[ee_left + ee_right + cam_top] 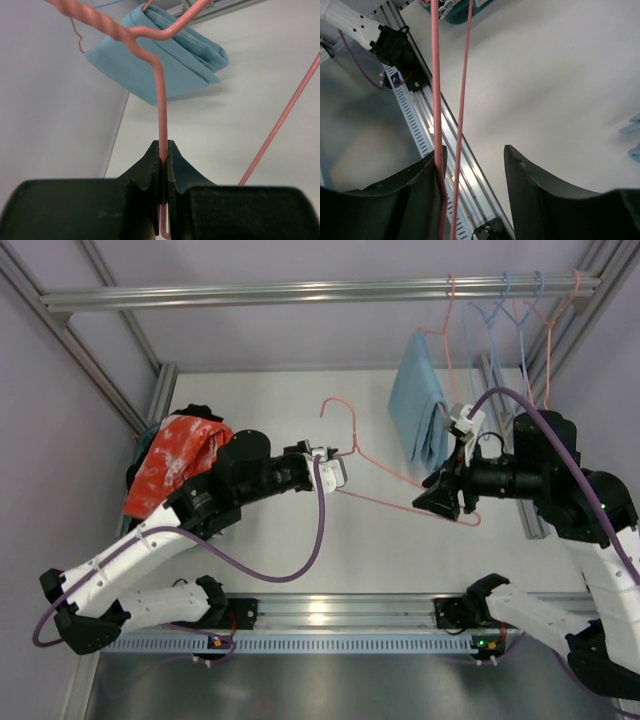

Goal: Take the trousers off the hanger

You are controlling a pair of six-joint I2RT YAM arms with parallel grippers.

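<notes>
The orange-red trousers [172, 462] with white blotches lie in a heap at the table's left edge, behind my left arm. Dark cloth [200, 412] shows at the heap's far side; I cannot tell whether it is the black trousers. A bare pink wire hanger [385, 475] hangs in the air between my grippers, with no cloth on it. My left gripper [338, 478] is shut on its wire [163, 125] below the twisted neck. My right gripper [428, 502] is open around the hanger's other end; two pink wires [436, 90] run past its left finger [427, 172].
A folded light-blue cloth [420, 410] hangs on a pink hanger from the top rail [300, 290]; it also shows in the left wrist view [165, 60]. Several empty blue and pink hangers [520, 320] hang at the rail's right end. An aluminium rail [450, 145] runs along the near edge.
</notes>
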